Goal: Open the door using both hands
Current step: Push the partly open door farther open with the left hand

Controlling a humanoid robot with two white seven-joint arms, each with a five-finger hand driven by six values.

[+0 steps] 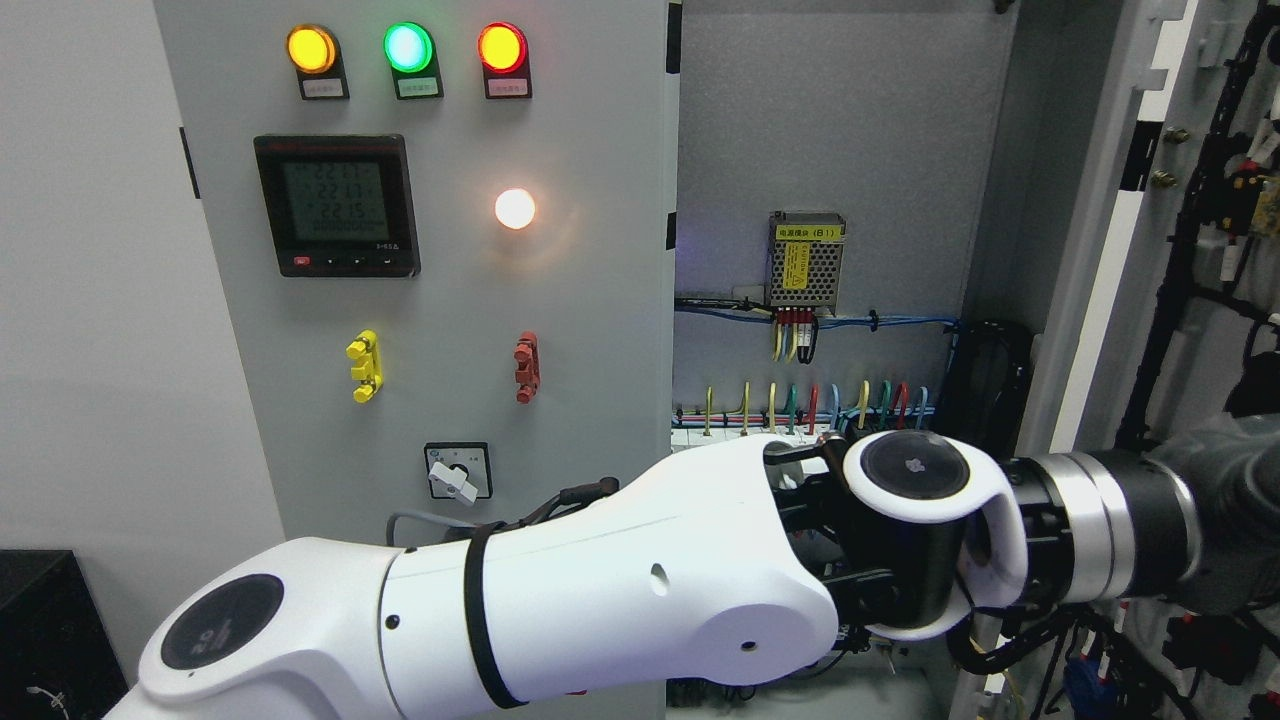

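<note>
Reaching across from the lower left, the left arm (560, 600) spans the cabinet front and its wrist (1000, 530) ends at the far right, against the opened right door (1110, 250). The left hand (1235, 510) is a dark blurred mass at the frame edge; whether its fingers are open or curled, and whether they hold the door, cannot be told. The right arm is not in view.

The right door stands swung out, edge-on, exposing the cabinet interior (820, 150) with a power supply module (807, 262) and coloured terminal wiring (800, 405). The left door panel (420, 250), carrying indicator lamps (407, 47), a digital meter (336, 205) and a rotary switch (457, 472), looks closed.

Risks, judged:
- The forearm passes just below the rotary switch and the terminal wiring; an upward or inward drift could knock the switch or snag wires.
- With contact on the door unseen, a slipped hold could let the door swing back onto the wrist.
- The arm is stretched far across, so further push may run out of reach.
</note>
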